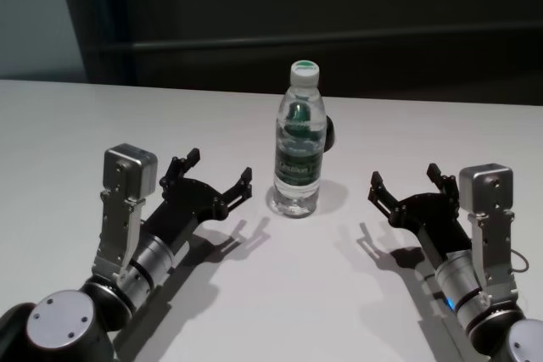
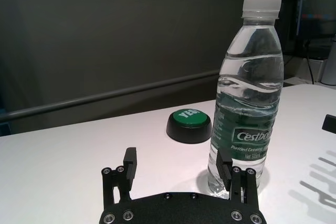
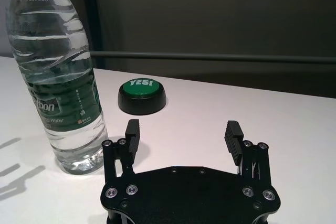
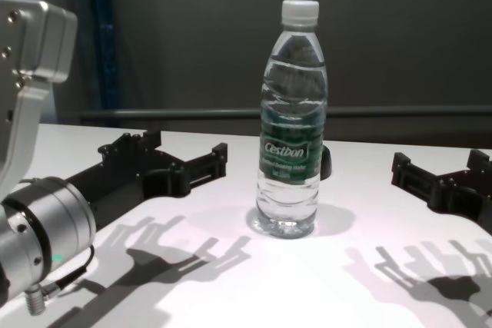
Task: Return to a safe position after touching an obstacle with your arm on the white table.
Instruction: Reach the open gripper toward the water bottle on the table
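The tall clear plastic water bottle (image 1: 299,140) with white cap and dark green label is standing upright mid-way across the broad white table (image 1: 76,125). The left gripper (image 1: 219,177) is hovering just beside it, fingers spread and empty; the right gripper (image 1: 405,181) is sitting farther off, likewise spread. The step in hand looks like retreating: the left arm needs drawing back without tipping the bottle. One bottle, one green-topped black button (image 2: 188,125), two grippers.

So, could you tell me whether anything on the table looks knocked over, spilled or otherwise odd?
Nothing stands out. The water bottle stands upright and capped on the white table, no spill shows, the green button sits behind it, and both the left claw and the right claw are open, clear of it.
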